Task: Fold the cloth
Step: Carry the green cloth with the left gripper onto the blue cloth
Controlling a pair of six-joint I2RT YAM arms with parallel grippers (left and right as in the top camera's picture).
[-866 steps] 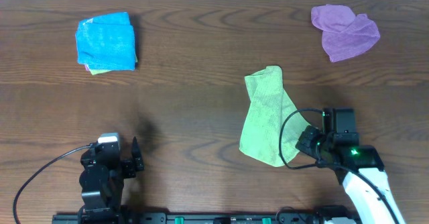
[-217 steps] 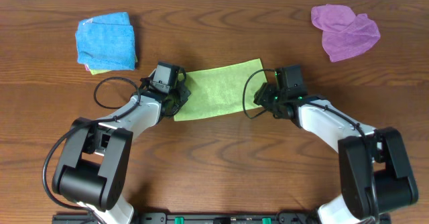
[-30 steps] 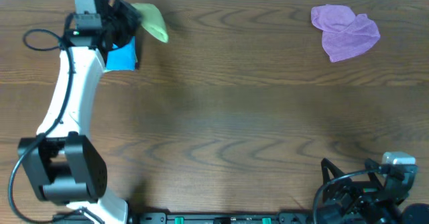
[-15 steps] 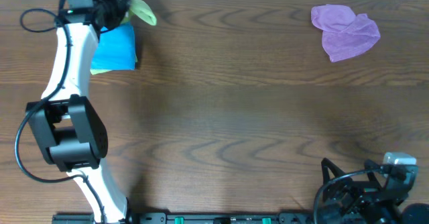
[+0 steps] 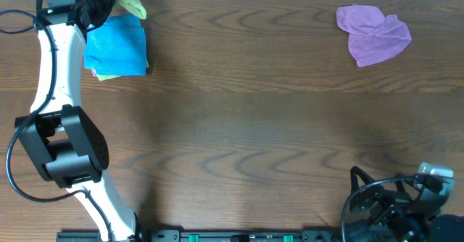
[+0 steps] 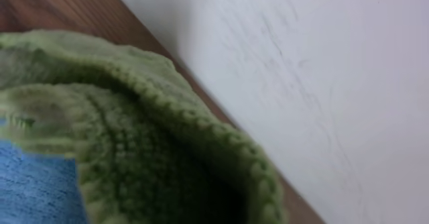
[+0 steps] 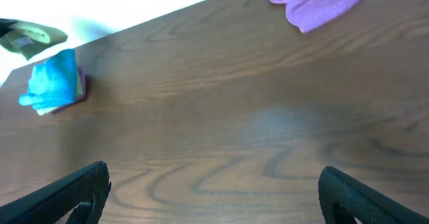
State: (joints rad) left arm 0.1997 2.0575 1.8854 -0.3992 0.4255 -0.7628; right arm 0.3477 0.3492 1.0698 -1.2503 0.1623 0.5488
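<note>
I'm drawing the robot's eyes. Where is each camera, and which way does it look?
Overhead: above the wooden table, facing straight down; shows the parked right arm and the left arm holding the lime-green textured cloth at the far-left corner.
Left wrist: at that corner, close against the cloth, bright blue folded cloth at lower left, white wall behind; own jaws hidden.
Right wrist: low at front-right, facing the far edge; its dark jaws spread wide.
Overhead and right wrist share the crumpled purple cloth.
</note>
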